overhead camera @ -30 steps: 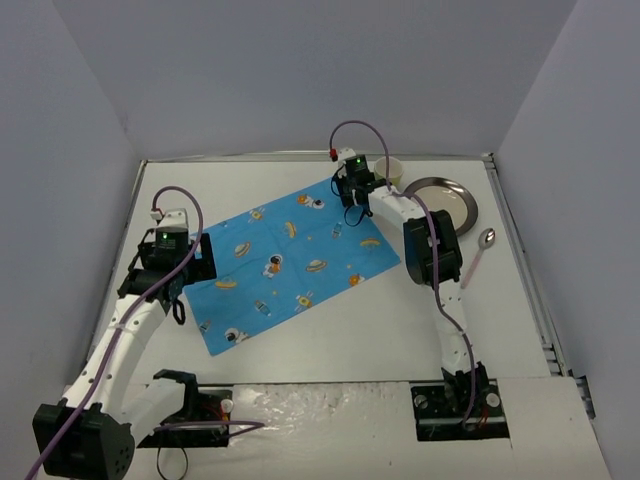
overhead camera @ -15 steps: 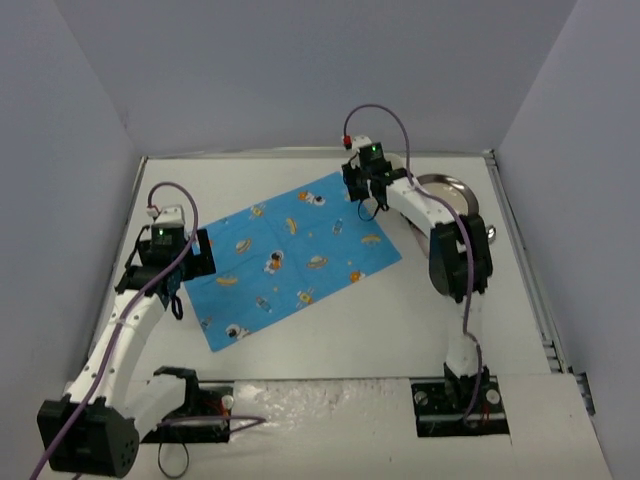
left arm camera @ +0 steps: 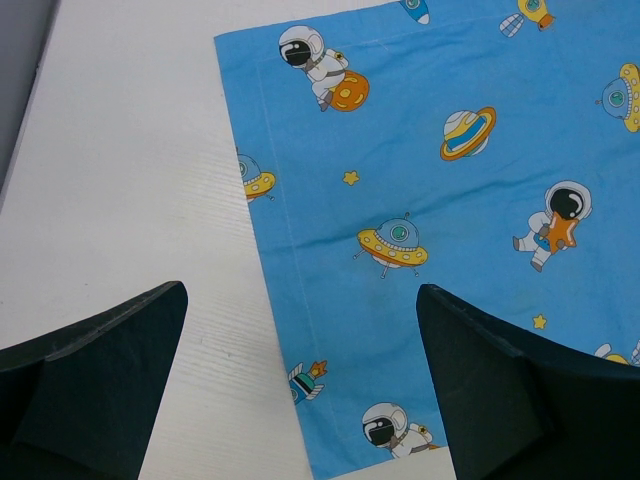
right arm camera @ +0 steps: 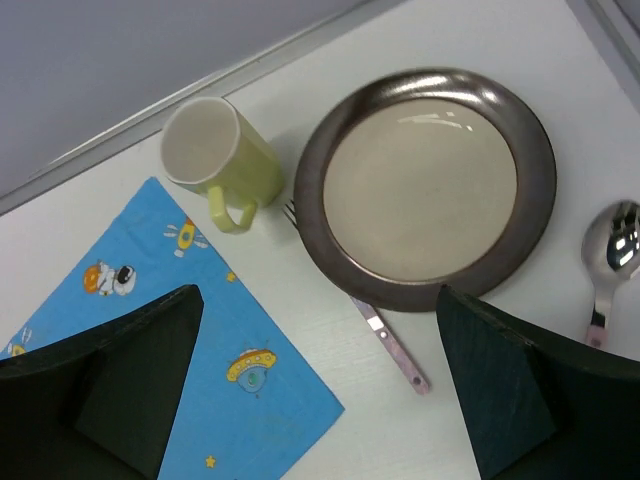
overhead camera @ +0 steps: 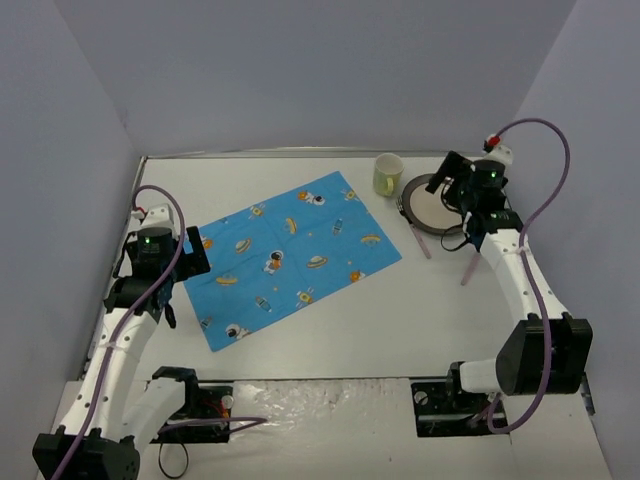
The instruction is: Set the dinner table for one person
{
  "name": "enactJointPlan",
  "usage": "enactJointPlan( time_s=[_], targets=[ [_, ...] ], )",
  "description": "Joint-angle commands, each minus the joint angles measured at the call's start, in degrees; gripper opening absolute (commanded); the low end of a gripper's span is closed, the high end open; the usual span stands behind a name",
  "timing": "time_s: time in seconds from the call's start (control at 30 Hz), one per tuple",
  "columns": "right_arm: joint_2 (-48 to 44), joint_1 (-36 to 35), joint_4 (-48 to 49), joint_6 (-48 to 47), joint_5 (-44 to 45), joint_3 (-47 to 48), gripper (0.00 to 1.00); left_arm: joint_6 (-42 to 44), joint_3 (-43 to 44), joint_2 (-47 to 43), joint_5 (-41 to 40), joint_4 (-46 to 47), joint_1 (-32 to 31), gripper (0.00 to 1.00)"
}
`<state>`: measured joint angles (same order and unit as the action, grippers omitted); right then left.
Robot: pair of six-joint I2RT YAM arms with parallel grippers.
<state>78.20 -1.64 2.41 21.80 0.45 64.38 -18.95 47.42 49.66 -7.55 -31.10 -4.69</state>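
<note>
The white dinner table (overhead camera: 400,320) carries a blue space-print placemat (overhead camera: 290,255), lying flat and turned at an angle. A pale yellow mug (overhead camera: 388,174) stands upright at the back right, beside a dark-rimmed cream plate (overhead camera: 432,203). A fork (right arm camera: 390,345) lies partly under the plate's left edge and a spoon (right arm camera: 612,250) lies to the plate's right. My left gripper (overhead camera: 197,255) is open and empty over the placemat's left edge (left arm camera: 290,300). My right gripper (overhead camera: 447,180) is open and empty above the plate (right arm camera: 420,185) and mug (right arm camera: 215,160).
Pale lavender panels (overhead camera: 300,70) wall the table on three sides, with a thin metal rim (overhead camera: 260,154) along the back. The placemat's right corner (right arm camera: 300,400) lies close to the fork handle. Bare tabletop (left arm camera: 130,200) lies left of the placemat.
</note>
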Motion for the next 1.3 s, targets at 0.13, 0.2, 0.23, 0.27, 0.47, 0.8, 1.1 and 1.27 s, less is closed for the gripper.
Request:
enactJointPlan(
  time_s=[0.13,0.2,0.23,0.27,0.47,0.8,1.1,1.27],
  targets=[
    [-4.42,12.51,13.49,20.26,-8.51,-15.22,0.99,-0.62,1.73,-2.79,-1.66,0.65,0.18,0.97],
    [-3.52,13.50,15.85,22.34,-9.53,-17.57,0.95,-0.41,1.77,-3.24,-2.67,0.33,0.00,0.97],
    [-3.05,13.87,16.83,23.14,-9.95,-18.64,0.94,-0.31,1.72,-3.47,-3.09,0.19,-0.04,0.97],
    [-2.32,14.26,17.59,23.77,-10.26,-19.16,0.92,-0.26,1.62,-3.87,-3.49,0.13,-0.18,0.97],
    [3.25,15.78,21.11,25.04,-11.66,-20.08,0.90,0.05,1.36,-4.85,-4.49,0.00,-1.10,0.97],
    [15.81,17.51,29.85,27.24,-14.70,-21.49,0.87,0.14,1.27,-4.35,-5.24,-0.10,-1.15,0.97],
    [25.88,18.34,41.59,30.48,-17.24,-23.05,0.85,0.23,1.36,-2.65,-5.37,-0.19,-1.11,0.97],
    [30.27,18.60,45.43,32.92,-18.67,-22.42,0.81,0.33,1.44,-2.55,-5.53,-0.01,-1.11,0.97]
  ],
)
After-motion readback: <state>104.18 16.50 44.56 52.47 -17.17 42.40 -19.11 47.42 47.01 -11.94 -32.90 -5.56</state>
